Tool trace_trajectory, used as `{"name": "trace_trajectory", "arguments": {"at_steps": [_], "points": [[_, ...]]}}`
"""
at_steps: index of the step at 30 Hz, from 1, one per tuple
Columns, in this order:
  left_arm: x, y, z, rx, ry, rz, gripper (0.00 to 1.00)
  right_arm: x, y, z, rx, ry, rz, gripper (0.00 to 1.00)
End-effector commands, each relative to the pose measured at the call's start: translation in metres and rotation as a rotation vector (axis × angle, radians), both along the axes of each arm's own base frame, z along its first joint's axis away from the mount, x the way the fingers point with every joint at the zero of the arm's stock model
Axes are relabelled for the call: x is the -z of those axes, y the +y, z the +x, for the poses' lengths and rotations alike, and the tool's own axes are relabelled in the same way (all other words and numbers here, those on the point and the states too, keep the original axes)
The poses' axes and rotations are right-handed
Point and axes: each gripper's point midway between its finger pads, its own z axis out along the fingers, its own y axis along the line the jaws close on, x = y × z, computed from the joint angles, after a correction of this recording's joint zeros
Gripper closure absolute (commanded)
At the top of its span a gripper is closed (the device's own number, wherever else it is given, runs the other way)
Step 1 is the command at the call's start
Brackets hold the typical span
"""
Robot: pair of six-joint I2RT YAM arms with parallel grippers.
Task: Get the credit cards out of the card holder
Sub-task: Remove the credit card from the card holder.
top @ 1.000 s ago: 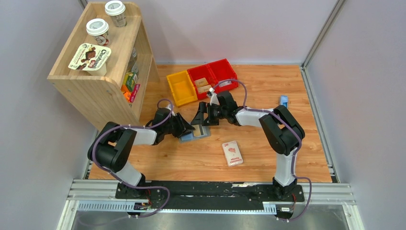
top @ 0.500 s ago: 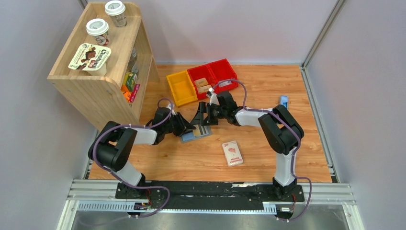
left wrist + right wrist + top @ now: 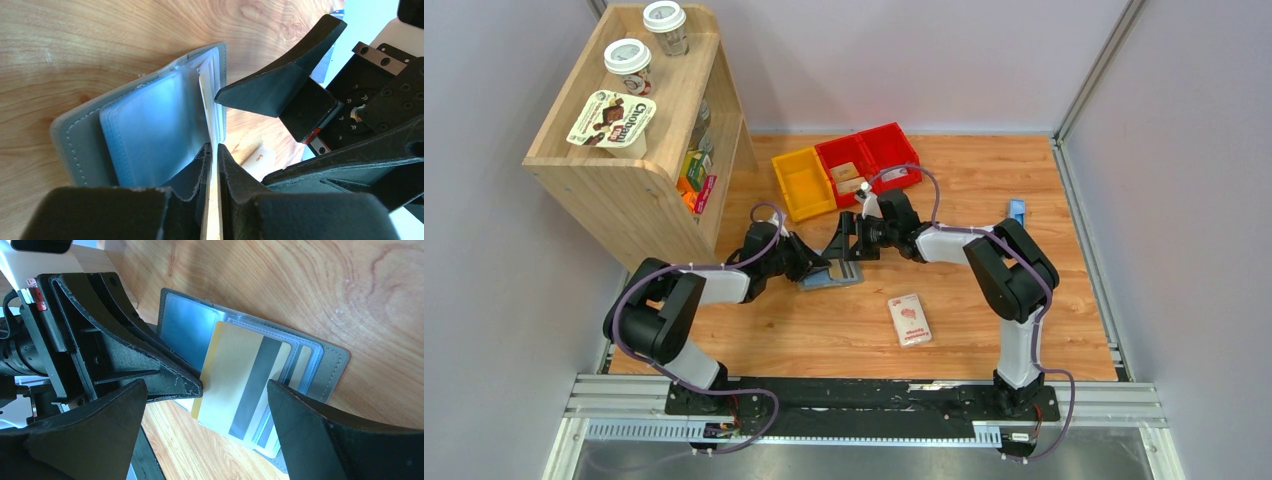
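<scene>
The thin tan card (image 3: 235, 385), pinched by the left gripper (image 3: 212, 150), is best drawn straight from the grey bifold wallet (image 3: 332, 362), right gripper (image 3: 849, 243) spread wide.

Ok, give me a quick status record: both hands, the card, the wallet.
left hand: shut on a tan card
card position: partly pulled out, its far end overlapping the wallet pocket
wallet: lying open, pockets up
right hand: open, over the wallet, holding nothing
other cards: in the pocket, edges showing
</scene>
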Motion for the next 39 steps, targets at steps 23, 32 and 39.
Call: {"name": "trace_trajectory", "arguments": {"at_steps": [23, 32, 39], "points": [[-0.007, 0.007, -0.002, -0.025, -0.040, 0.011, 1.00, 0.042, -0.013, -0.014, 0.014, 0.108, -0.058, 0.00], [0.010, 0.017, -0.012, -0.036, 0.014, 0.038, 1.00, 0.045, -0.013, -0.014, 0.011, 0.114, -0.059, 0.00], [0.005, 0.009, -0.006, -0.025, -0.006, -0.002, 0.82, 0.044, -0.013, -0.015, 0.006, 0.114, -0.058, 0.00]]}}
